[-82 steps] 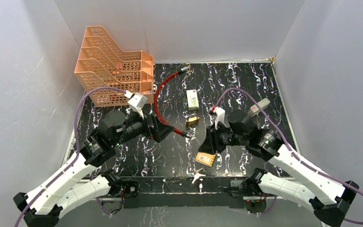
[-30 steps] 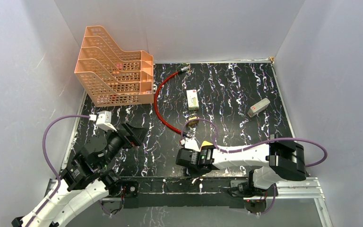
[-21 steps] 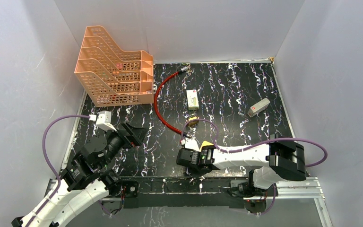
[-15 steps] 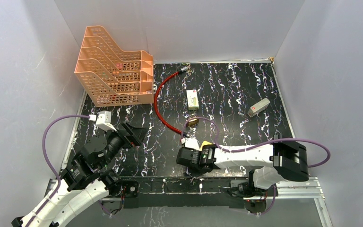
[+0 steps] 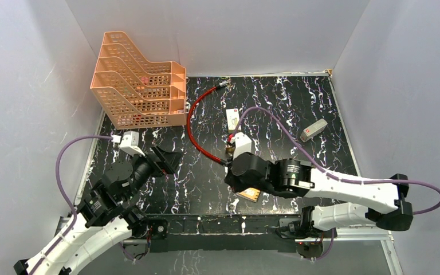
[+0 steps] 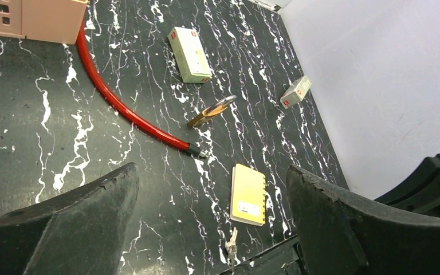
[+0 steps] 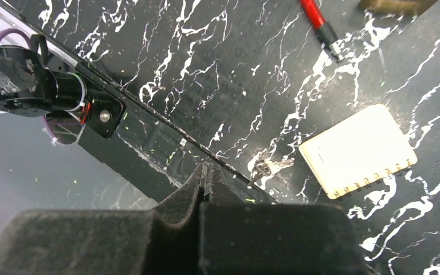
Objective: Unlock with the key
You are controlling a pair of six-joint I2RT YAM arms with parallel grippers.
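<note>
One tiny key point(image 7: 270, 167), blurred, near the closed right hand point(image 7: 204, 172)

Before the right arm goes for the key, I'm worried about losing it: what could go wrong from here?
1. The key lies flat at the very near edge of the table; a sideways nudge could push it off.
2. The right gripper is shut and empty; coming down like that would likely scrape the key rather than grasp it.
3. The notebook lies close beside the key, so an opened finger may catch it.
</note>
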